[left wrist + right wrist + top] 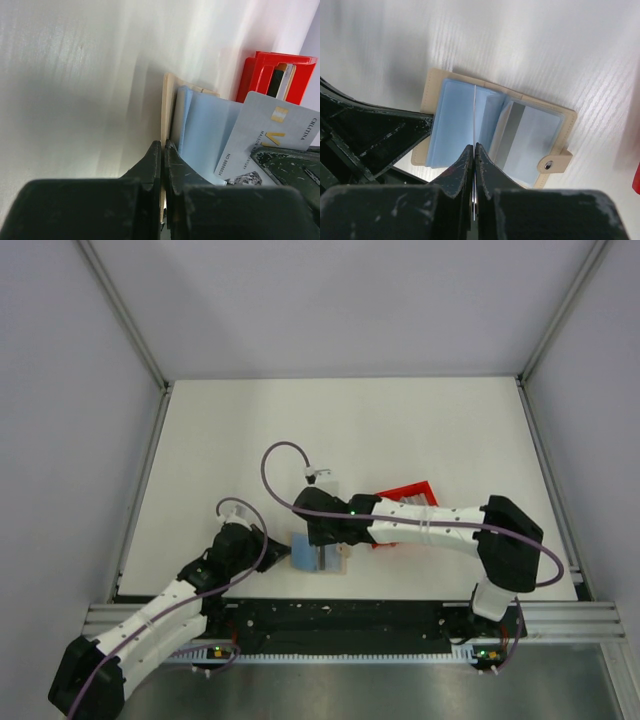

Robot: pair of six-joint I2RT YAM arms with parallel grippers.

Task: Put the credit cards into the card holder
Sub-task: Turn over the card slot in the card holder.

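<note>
Near the table's [420, 430] front edge, seen from above, the card holder [303, 556] lies open between both arms, with the red tray [408, 496] partly hidden by the right forearm. At the left wrist, the left gripper [162, 150] is pinched on the holder's beige cover [168, 100], apparently pinning it flat, while a silver-white card [270, 135] leans over the pale-blue pockets [205, 130] (spare cards [280, 80] stand in the tray). At the right wrist, the right gripper [474, 150] is clamped on that card, edge-on, presumably aiming for a pocket.

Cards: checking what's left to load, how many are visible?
3: silver card in right gripper at the holder; black card and pale card in the red tray. More may be hidden.
</note>
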